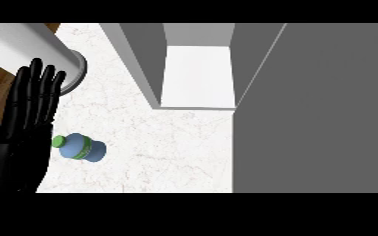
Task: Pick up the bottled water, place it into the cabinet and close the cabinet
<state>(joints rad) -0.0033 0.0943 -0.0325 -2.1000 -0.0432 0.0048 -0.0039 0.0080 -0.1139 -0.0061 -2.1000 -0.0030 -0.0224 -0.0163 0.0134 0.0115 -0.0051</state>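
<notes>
The bottled water (80,147) is a small blue bottle with a green cap and green band, standing on the white marbled counter (148,145) at the lower left. My left hand (28,125) rests at the view's left edge, fingers straight and pointing up, just left of the bottle and holding nothing. The cabinet (198,75) stands open at the top middle, showing a white inner floor between grey walls. Its grey door (306,105) is swung open and fills the right side. My right hand does not show.
A pale grey cylinder (40,50) with a round base lies at the upper left, behind my left hand. A strip of brown wood (52,27) shows at the top left corner. The counter runs off the bottom.
</notes>
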